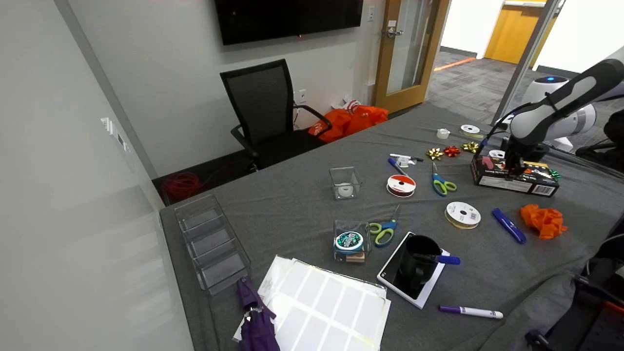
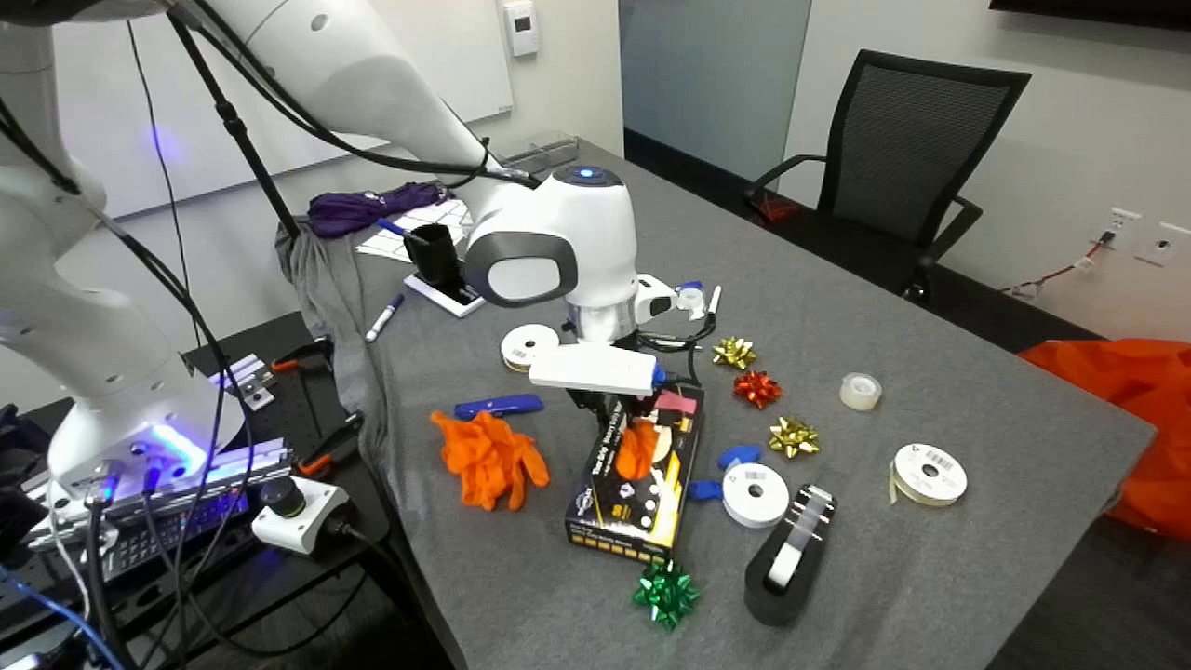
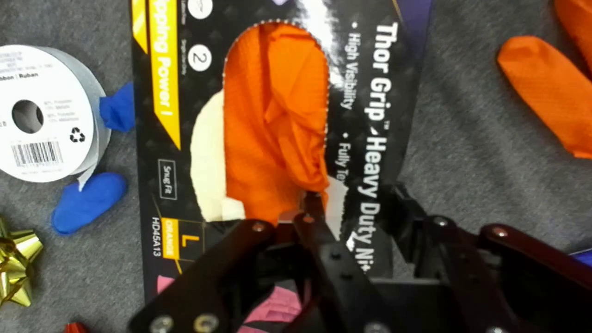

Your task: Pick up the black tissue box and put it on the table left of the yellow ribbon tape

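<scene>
In the wrist view the black box [image 3: 354,125] is cut off above; the claw [image 3: 358,199] stands partway apart across one side, whether gripping I cannot tell. In an exterior view a white bar [image 2: 594,369] covers most of the claw. In an exterior view the box lies on the surface [image 1: 287,200], half hiding a green bow [image 1: 555,174].

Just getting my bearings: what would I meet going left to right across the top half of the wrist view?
White ribbon spool, blue piece, black box with orange material in its opening, orange glove at the right edge.
</scene>
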`<state>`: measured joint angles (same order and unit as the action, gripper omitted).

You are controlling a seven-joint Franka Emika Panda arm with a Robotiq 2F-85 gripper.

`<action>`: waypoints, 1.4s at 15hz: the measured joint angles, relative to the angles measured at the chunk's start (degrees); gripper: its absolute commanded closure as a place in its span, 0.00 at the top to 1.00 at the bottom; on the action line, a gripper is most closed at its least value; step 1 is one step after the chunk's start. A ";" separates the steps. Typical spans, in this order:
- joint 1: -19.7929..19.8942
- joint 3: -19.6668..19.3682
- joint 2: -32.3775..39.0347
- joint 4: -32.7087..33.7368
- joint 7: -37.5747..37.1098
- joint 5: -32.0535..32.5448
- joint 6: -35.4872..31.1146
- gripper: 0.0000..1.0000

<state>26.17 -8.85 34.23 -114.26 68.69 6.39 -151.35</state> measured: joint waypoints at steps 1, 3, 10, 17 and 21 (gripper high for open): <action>-0.08 0.03 -0.03 0.04 -0.49 -0.03 0.03 0.14; -0.30 0.28 -0.29 0.05 -1.79 -0.14 0.16 0.14; -4.22 1.20 -3.78 -0.28 -11.11 -0.14 2.71 0.14; -9.74 1.27 -9.01 -0.64 -21.77 0.23 9.74 0.14; -12.71 2.48 -11.52 -0.40 -29.75 0.09 13.46 0.14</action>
<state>13.46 -6.37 22.70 -114.65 38.94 6.48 -137.89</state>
